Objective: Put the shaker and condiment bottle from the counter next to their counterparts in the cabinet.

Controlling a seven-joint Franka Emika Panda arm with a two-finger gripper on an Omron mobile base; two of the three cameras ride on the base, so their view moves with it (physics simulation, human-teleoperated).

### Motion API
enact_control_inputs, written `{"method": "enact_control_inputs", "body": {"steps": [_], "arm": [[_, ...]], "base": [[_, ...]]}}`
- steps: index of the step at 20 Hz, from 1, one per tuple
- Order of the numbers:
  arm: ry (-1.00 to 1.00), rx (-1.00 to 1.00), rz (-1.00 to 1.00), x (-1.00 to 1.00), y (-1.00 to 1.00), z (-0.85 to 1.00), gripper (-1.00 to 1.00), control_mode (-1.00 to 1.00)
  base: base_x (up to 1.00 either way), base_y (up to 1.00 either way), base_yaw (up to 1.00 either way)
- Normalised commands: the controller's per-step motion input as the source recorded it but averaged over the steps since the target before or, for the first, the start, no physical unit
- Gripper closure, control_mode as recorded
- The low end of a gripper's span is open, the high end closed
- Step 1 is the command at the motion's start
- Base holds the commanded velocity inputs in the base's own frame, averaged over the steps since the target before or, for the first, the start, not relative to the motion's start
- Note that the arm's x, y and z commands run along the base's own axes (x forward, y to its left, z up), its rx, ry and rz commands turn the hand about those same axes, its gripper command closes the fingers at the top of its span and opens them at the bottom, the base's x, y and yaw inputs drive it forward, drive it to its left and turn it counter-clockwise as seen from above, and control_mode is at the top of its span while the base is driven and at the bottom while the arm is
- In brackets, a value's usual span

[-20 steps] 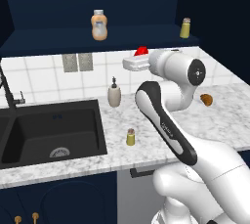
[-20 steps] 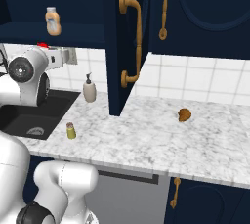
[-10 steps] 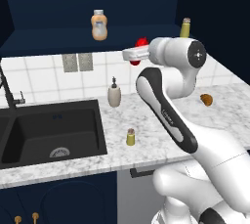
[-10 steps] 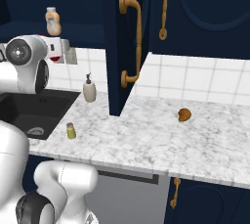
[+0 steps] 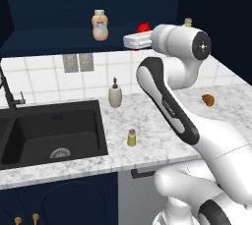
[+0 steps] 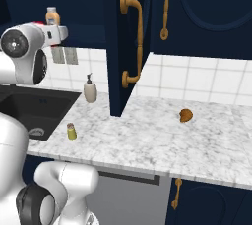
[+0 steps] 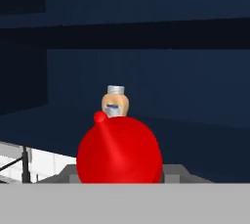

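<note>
Red squeeze bottle [image 7: 118, 150] sits clamped in the claw [image 5: 132, 41], jaws closed tight on its body, nozzle pointing up and back toward the hand camera. In the left base view a bit of red bottle shows just above the claw, at about 1 o'clock from it. Claw is raised to shelf height in front of the navy cabinet [image 5: 59, 3] recess.

Orange-beige bottle with pale cap [image 5: 100, 25] stands upright on the shelf, at 9 o'clock from the claw in the left base view, well apart. In the hand view it sits straight behind the red bottle, at 12 o'clock.

Pale yellow shaker with grey cap [image 5: 188, 22] is on the shelf at 3 o'clock from the claw, mostly hidden behind the arm.

Olive shaker with tan cap [image 5: 131, 137] stands upright on the marble counter [image 5: 147, 121], at 6 o'clock from the claw, near the front edge, just right of the black sink [image 5: 49, 130].

Beige pump dispenser [image 5: 115, 94] stands at the tile wall, at 11 o'clock from the olive shaker.

Small brown lump [image 6: 185, 115] lies on the counter far right, well apart from everything.
</note>
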Motion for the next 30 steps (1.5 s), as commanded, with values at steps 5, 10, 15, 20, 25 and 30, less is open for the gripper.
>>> {"method": "enact_control_inputs", "body": {"steps": [5,10,15,20,25,30], "arm": [[0.02,0.00,0.00,0.19,0.00,0.04,1.00,-1.00],[0.27,0.02,0.00,0.61,-0.03,-0.32,1.00,-1.00],[0.05,0.11,0.00,0.31,0.00,-0.01,1.00,-1.00],[-0.01,0.09,0.00,0.08,0.00,0.05,1.00,-1.00],[-0.01,0.02,0.00,0.02,0.01,0.00,1.00,-1.00],[-0.04,0.00,0.00,0.07,0.09,0.08,1.00,-1.00]], "base": [[0.00,0.00,0.00],[0.00,0.00,0.00],[0.00,0.00,0.00],[0.00,0.00,0.00],[0.00,0.00,0.00],[0.00,0.00,0.00]]}}
